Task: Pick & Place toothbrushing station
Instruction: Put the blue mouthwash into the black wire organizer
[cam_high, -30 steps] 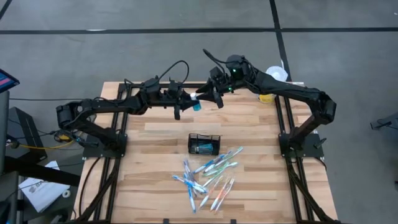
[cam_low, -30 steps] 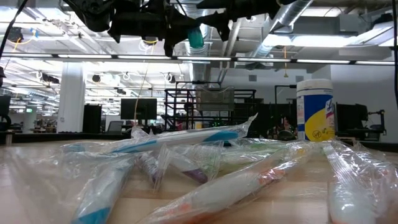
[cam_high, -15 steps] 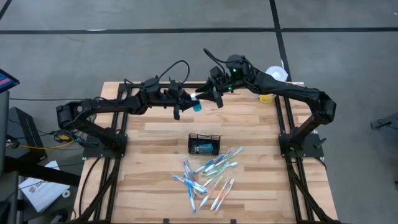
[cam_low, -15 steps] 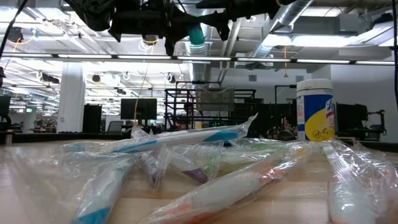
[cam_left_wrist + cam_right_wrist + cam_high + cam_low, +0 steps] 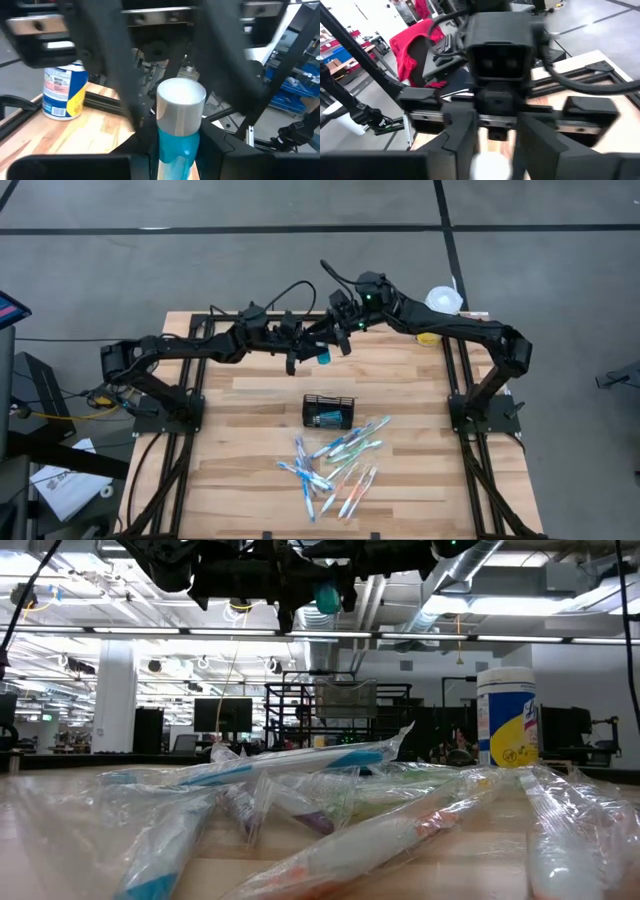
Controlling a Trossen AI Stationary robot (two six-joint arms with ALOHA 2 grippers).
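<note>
Since a moment ago the left arm has slid a little to the right, carrying the teal tube (image 5: 179, 140) along, and the right gripper (image 5: 336, 336) has drawn in over its white cap while its fingers narrowed.

Nearest on the table (image 5: 250, 400) lies a loose heap of wrapped toothbrushes (image 5: 335, 465), untouched. Just beyond them, about mid-table, sits the toothbrushing station (image 5: 329, 411), the small black mesh caddy, upright and clear of both arms; something pale shows inside it, but I cannot make out what.

Farther back and well above the wood, the 2 grippers meet. The left gripper (image 5: 300, 348) is clamped on the body of the teal tube, cap end pointing toward the other arm. The right gripper's fingers stand partly apart on either side of the cap; I cannot tell whether they touch it yet, so I would not call it a hold. At the far right corner stands a white tub (image 5: 507, 718) with a yellow and blue label, out of play.

To my eye this is a mid-air hand-over or regrip of the tube on its way to the caddy. The next move calls for the right fingers to close squarely on the cap end before the left lets go, then a descent toward the nearer caddy, lined up over 1 compartment.
</note>
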